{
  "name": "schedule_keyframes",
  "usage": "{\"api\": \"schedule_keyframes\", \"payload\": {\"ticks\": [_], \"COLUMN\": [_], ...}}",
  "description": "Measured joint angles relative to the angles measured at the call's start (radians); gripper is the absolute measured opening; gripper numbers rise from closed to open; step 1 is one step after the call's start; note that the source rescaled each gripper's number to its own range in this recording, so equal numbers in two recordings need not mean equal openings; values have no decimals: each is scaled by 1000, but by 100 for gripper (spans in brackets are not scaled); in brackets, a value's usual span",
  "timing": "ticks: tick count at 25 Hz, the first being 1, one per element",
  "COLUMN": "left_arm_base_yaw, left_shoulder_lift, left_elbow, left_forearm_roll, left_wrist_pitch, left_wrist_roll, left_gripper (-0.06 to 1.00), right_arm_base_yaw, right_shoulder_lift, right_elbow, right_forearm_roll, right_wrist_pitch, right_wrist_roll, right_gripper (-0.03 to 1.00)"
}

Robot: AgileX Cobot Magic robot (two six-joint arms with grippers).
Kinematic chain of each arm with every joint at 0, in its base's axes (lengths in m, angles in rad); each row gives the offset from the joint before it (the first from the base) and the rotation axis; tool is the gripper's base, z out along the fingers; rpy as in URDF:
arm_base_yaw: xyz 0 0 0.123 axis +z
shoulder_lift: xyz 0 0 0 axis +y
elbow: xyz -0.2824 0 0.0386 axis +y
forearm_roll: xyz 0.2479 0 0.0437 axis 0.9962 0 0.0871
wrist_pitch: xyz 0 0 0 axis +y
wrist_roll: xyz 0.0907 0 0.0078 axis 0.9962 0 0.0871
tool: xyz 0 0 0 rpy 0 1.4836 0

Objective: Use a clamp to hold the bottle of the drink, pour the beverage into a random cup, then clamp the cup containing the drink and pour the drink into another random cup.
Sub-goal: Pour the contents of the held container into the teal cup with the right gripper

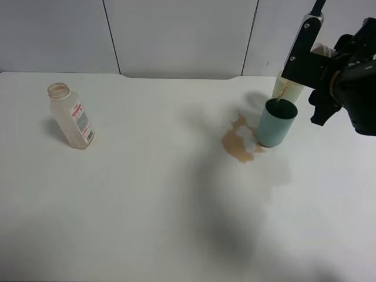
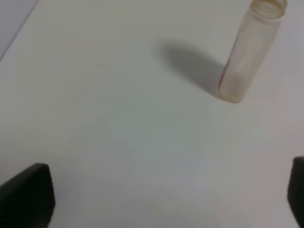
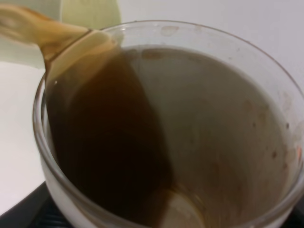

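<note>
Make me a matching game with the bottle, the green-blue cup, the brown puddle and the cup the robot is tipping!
Things:
1. bottle
2. teal cup
3. brown puddle
4. tipped cup

Descriptions:
A. spilled on the table beside a cup
B. standing alone, cap off, far from the cups
C. brown drink running over its rim
D. upright, catching the thin stream

Pairs: 1-B, 2-D, 3-A, 4-C

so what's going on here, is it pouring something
Yes. The right gripper holds a tilted cup and pours the light-brown beverage into the teal cup. A puddle of the drink already lies on the table beside that cup, and a pale yellow-green cup stands just behind it. The bottle stands alone, uncapped, at the left; the left gripper is open and holds nothing.
</note>
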Motion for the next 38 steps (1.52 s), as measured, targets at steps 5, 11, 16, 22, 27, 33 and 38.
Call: {"api": "schedule_keyframes", "payload": {"ticks": [5,11,16,22,27,33,38], "left_arm_base_yaw": [0,0,0,0,0,0,0], "left_shoulder_lift": [0,0,0,0,0,0,0], "left_elbow": [0,0,0,0,0,0,0], "left_forearm_roll": [0,0,0,0,0,0,0], "left_wrist_pitch": [0,0,0,0,0,0,0], "left_wrist_roll": [0,0,0,0,0,0,0], "left_gripper": [100,100,100,100,100,100,100], "right_arm_base_yaw": [0,0,0,0,0,0,0], "right_shoulder_lift": [0,0,0,0,0,0,0], "right_elbow": [0,0,0,0,0,0,0], "right_forearm_roll": [0,0,0,0,0,-1,-1], "right_wrist_pitch": [10,16,17,24,25,25,26], "right_wrist_roll": [-23,-31,-73,-106,-131,-195,-208], "right_gripper": [0,0,0,0,0,0,0]}}
